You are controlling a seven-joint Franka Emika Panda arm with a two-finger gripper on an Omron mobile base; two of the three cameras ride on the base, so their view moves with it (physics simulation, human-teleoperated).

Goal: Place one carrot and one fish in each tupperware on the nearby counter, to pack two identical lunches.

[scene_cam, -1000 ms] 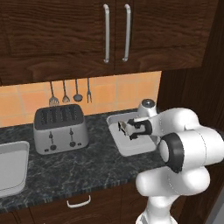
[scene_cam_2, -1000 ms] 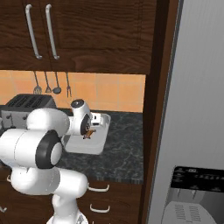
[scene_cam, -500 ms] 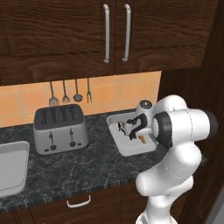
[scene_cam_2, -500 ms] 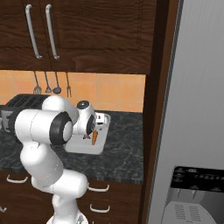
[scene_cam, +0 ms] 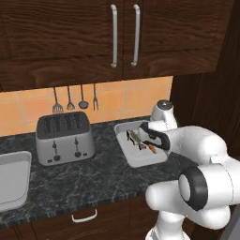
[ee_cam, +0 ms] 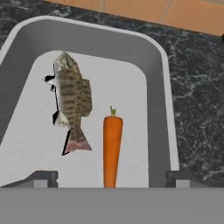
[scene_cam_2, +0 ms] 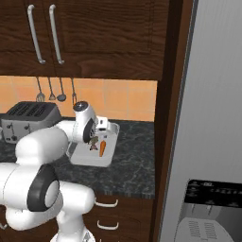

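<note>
The gripper [ee_cam: 111, 177] is hanging wide open over the tupperware [ee_cam: 155, 87] on the counter [ee_cam: 197, 96], holding nothing. A fish [ee_cam: 72, 98] and a carrot [ee_cam: 112, 148] are lying side by side inside.

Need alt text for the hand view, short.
A fish and a carrot lie side by side, apart, inside a pale tupperware on the dark marbled counter. The open gripper hovers above them, tips spread wide.
</note>
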